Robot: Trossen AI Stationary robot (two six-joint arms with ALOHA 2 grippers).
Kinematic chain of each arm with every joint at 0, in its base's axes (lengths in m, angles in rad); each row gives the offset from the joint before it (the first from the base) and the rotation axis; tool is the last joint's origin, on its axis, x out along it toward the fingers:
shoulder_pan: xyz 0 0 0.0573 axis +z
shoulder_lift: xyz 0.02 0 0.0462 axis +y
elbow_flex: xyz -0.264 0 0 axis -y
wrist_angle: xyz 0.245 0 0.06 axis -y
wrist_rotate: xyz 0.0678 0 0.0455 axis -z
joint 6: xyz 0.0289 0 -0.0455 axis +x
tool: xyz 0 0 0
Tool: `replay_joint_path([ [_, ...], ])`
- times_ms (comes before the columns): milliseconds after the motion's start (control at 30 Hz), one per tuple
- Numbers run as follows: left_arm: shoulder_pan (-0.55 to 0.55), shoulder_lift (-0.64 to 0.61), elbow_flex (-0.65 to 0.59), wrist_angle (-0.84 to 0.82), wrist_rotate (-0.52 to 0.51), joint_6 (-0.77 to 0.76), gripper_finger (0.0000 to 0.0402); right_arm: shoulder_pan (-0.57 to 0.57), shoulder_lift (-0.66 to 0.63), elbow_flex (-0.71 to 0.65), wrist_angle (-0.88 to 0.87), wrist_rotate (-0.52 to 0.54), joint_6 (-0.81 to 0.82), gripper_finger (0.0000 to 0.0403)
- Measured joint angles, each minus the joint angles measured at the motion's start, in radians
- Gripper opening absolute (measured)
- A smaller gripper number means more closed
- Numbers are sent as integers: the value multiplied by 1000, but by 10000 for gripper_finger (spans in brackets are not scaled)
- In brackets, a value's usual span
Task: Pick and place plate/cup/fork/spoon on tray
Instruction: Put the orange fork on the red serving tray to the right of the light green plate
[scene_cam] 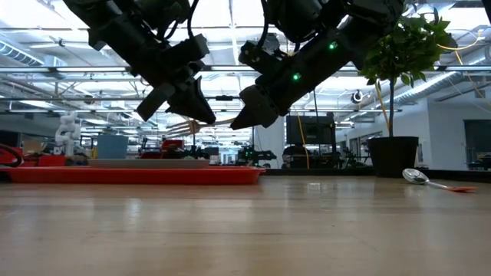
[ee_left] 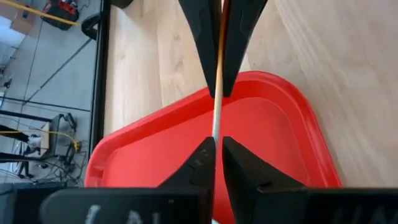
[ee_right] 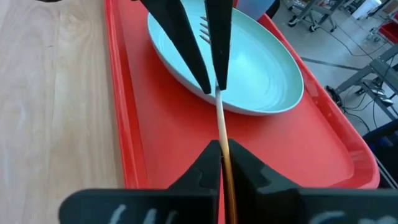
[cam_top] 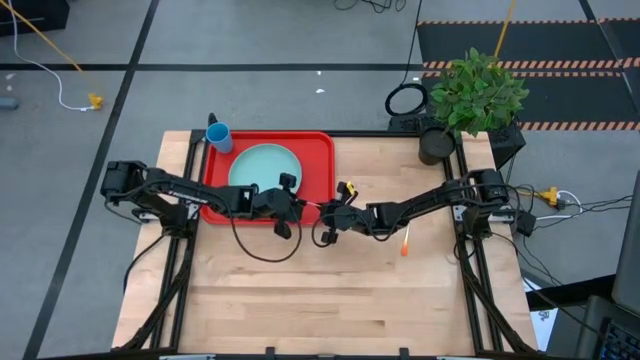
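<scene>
The fork (scene_cam: 219, 121) hangs level in the air between my two grippers, above the near right corner of the red tray (cam_top: 318, 160). My left gripper (cam_top: 297, 207) is shut on its metal end; the tines (ee_right: 202, 25) stick out past it. My right gripper (cam_top: 322, 212) is shut on its orange handle. The turquoise plate (cam_top: 262, 166) lies flat on the tray. The blue cup (cam_top: 218, 136) stands at the tray's far left corner. The spoon (cam_top: 405, 243) lies on the table to the right, and also shows in the low view (scene_cam: 430, 180). My left gripper pinches the fork's metal neck (ee_left: 216, 127), just behind the tines, between its two fingers. The fingers come from the table's left, slanting down, and lie along the fork. The fork is lifted clear and level. My right gripper pinches the fork's orange handle (ee_right: 222, 138) between its two fingers. The fingers come from the table's right, slanting down, and lie along the handle. The handle runs back between the fingers (ee_right: 205, 165), and the fork is clear of the tray and table.
A potted plant (cam_top: 470, 100) stands at the table's far right corner. Bare wood (cam_top: 330, 290) covers the near half of the table. The tray's right part (ee_right: 273, 155) beside the plate is bare.
</scene>
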Motion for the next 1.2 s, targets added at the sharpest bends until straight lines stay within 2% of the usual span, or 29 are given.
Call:
replay_joint_path([
  [167,-1,-54,0,-3,-1,-56,32,-3,0,0,-4,0,1,0],
  [300,-6,-158,-1,-52,-2,-137,32,-21,-8,1,-41,-1,13,0],
  [433,0,-289,-1,-139,-4,-249,32,-49,-24,1,-93,-3,81,0],
  [633,37,-427,0,-220,-9,-436,33,-78,-27,2,-62,-9,228,0],
  [800,51,-434,0,-220,-9,-529,33,-83,-29,2,25,-81,275,0],
  [1033,49,-413,0,-144,-6,-593,33,-78,-29,2,184,-79,289,0],
  [1200,49,-414,0,-122,-6,-593,33,-82,-29,1,226,-62,248,0],
])
